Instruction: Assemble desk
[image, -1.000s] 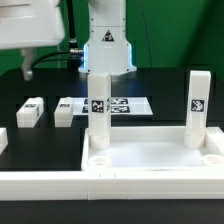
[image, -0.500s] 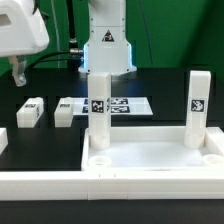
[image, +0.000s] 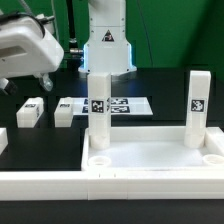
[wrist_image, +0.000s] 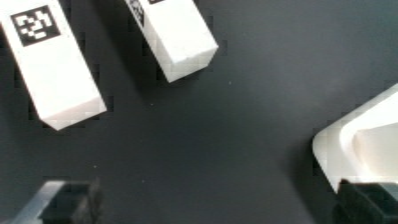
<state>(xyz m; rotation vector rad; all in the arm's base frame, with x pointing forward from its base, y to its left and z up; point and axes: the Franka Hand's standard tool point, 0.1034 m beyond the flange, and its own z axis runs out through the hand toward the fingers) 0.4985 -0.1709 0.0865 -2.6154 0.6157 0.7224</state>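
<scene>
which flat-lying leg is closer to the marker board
The leg lying right at the marker board's end. The other flat leg lies farther toward the exterior view's left, with a gap between the two.

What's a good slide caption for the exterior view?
The hand hovers near two loose legs; two upright legs stand in the tabletop's far corner sockets.

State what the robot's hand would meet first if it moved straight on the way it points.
Probably the bare black table: in the wrist view the open hand aims at dark surface beside the two loose legs, not at them. Depth is unclear.
</scene>
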